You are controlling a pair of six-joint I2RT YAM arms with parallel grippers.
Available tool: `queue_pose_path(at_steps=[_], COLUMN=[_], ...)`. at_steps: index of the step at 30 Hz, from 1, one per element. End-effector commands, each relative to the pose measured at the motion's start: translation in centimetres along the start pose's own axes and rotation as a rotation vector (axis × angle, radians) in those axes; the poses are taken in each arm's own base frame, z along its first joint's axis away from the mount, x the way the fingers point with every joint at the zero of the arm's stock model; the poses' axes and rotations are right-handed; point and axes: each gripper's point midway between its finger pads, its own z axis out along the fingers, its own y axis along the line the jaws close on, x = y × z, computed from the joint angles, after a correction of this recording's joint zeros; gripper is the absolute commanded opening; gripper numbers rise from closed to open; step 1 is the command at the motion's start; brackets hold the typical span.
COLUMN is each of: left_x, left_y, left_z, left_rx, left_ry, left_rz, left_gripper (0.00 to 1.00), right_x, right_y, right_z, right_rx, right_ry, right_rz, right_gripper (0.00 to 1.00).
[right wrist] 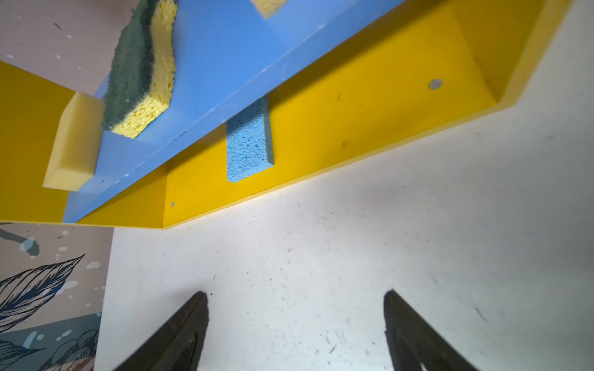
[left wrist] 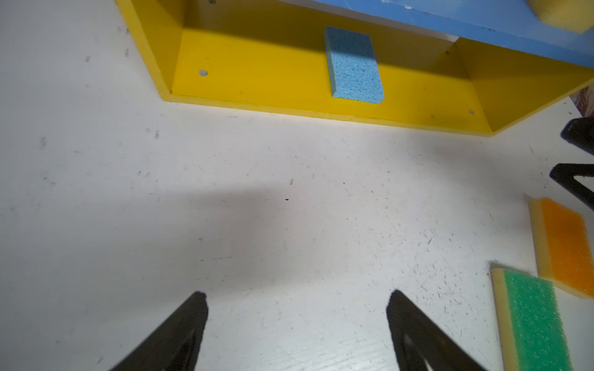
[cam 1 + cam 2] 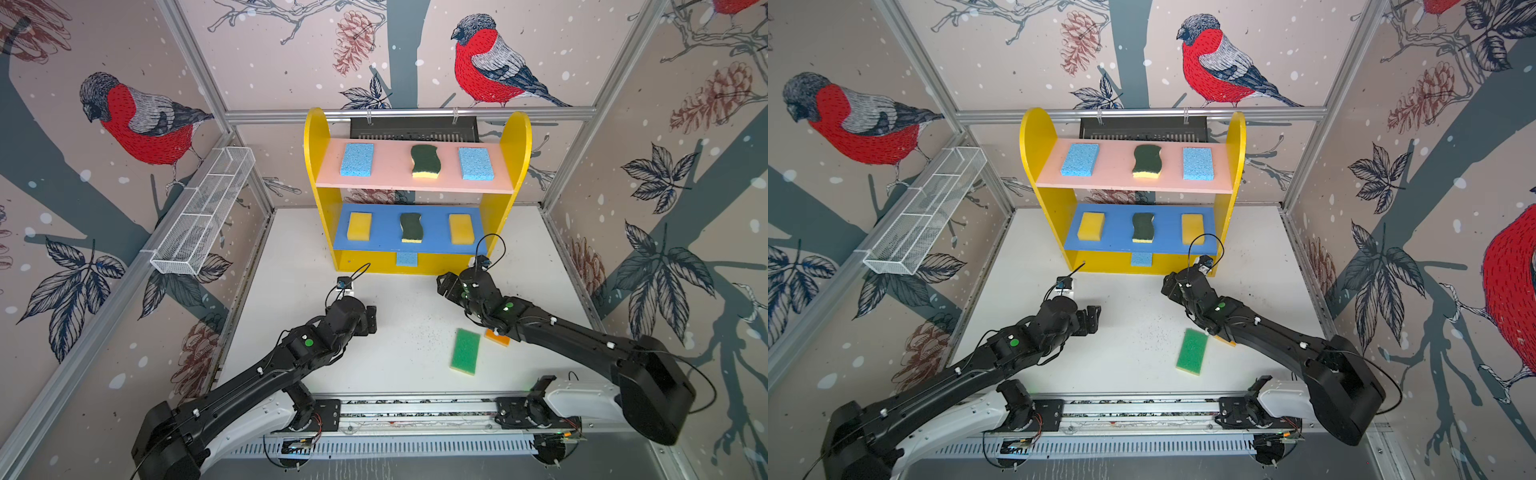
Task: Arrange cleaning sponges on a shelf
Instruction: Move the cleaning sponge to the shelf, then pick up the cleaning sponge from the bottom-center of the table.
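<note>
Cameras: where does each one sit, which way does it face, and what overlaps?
Both top views: high above the robot's base, looking down and forward at the shelf; left arm and right arm show.
Left wrist: low over the table, facing the shelf's bottom level; open left gripper shows.
Right wrist: low, tilted, facing the shelf's bottom level and blue board; open right gripper shows.
Shared: both wrist views see the light blue sponge on the bottom level.

top views: looking down from high front, facing shelf (image 3: pixel 314 141)
left wrist: looking low across table (image 2: pixel 225 192) at shelf's bottom level
right wrist: sitting nearer, sharing that level
</note>
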Motion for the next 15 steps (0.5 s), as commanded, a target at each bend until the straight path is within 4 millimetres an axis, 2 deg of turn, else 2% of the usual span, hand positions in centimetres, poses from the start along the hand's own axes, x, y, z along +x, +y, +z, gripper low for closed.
queue_pose_path(at_steps=[1, 4, 9, 15], left_x=[-0.9, -0.1, 2.4, 4.9], left_y=[-2.4, -4.0, -6.2, -9.5], left_z=[-0.2, -0.2, 0.4, 1.1], left_rx=[0.052, 0.066, 0.075, 0.088], left_ry=[-0.038, -0.027, 0.02, 0.068], left_rz=[0.035, 0.058, 0.09, 0.166], left_gripper=[0.88, 0.88, 0.88, 0.87], right_x=[-0.3, -1.4, -2.7, -3.3], right_y=[-2.7, -4.1, -6.1, -8.5], right_z=[-1.0, -2.3, -4.2, -5.5], right_rx=[0.076, 0.104, 0.156, 0.18], right_ry=[0.008, -0.016, -0.072, -0.115], right_rz=[-0.017, -0.014, -0.03, 0.011], right_gripper=[0.86, 0.87, 0.89, 0.91])
